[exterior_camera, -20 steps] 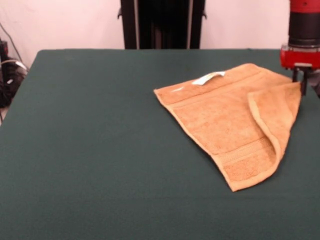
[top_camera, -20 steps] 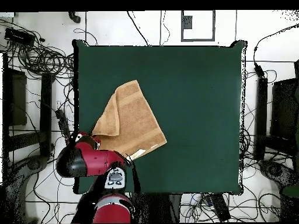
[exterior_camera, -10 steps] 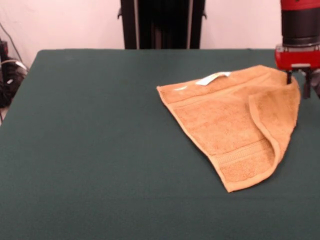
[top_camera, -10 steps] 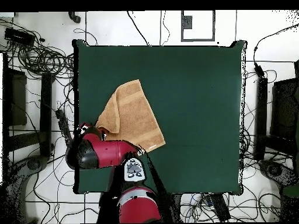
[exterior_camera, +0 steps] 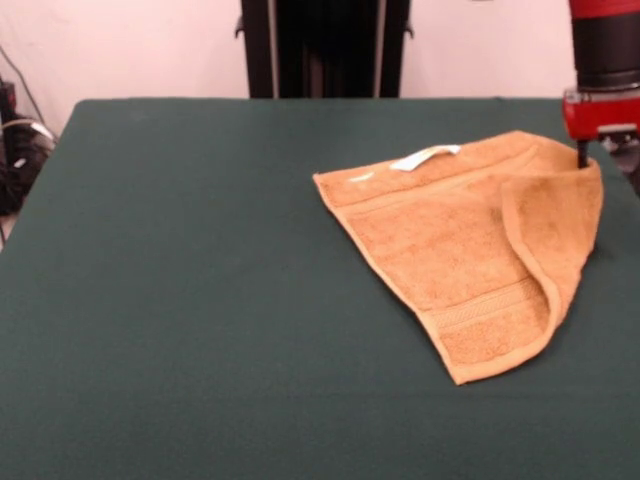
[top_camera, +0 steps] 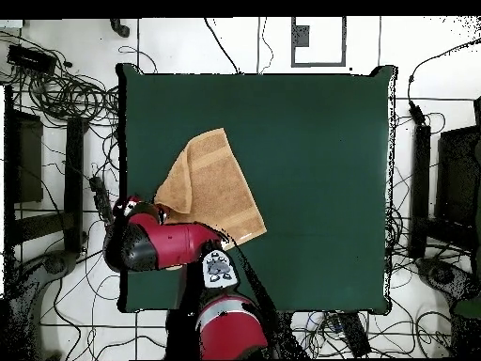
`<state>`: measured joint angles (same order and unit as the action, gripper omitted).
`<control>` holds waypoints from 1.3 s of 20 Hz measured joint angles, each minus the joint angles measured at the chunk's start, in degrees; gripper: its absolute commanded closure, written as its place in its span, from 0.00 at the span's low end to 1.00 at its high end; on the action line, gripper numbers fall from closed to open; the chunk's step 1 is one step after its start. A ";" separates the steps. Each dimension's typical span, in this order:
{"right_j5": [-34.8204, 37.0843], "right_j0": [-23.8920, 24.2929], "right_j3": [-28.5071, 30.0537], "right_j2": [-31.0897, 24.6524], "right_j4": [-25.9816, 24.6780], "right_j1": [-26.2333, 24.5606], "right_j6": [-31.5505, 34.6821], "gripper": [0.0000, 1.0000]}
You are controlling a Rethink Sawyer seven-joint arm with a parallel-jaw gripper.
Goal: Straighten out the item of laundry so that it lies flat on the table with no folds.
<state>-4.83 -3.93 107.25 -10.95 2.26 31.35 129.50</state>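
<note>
The tan-orange towel (exterior_camera: 455, 235) lies on the right half of the dark green table (exterior_camera: 200, 260). Its right side is folded over itself as a flap (exterior_camera: 555, 225). A white tag (exterior_camera: 425, 157) sits at its far edge. My gripper (exterior_camera: 603, 158) hangs at the flap's upper right corner, just above the cloth. It looks open, with one finger (exterior_camera: 582, 155) at the corner, and it holds nothing. In the overhead view the towel (top_camera: 209, 188) lies near the table's left edge (top_camera: 127, 169). The red arm (top_camera: 155, 244) covers its lower left corner and hides the gripper.
The black pedestal (exterior_camera: 322, 45) stands behind the table's far edge. Cables (exterior_camera: 15, 150) lie off the table at the left. In the overhead view cables (top_camera: 56, 94) and dark stands (top_camera: 442, 188) ring the table. The gripper is close to the table's side edge.
The gripper's fingers spread apart at the towel's corner, and the gripper then shifted slightly right. The towel slid a little toward the gripper early on and has lain still since.
</note>
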 measured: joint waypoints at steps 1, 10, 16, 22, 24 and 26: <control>-0.01 -0.01 0.00 -0.21 0.00 -0.02 0.00 0.00; -0.92 0.06 0.03 -1.23 -0.02 0.14 0.00 0.00; -0.92 4.95 1.06 -4.11 -1.80 2.66 0.00 0.00; -1.35 6.90 1.58 -4.40 -1.94 4.20 0.00 0.00; -1.39 6.89 1.54 -4.67 -2.44 4.04 0.00 0.00; -1.39 6.89 1.35 -5.18 -3.58 3.74 0.00 0.00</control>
<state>-6.22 2.96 108.59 -16.13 -1.32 35.09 129.50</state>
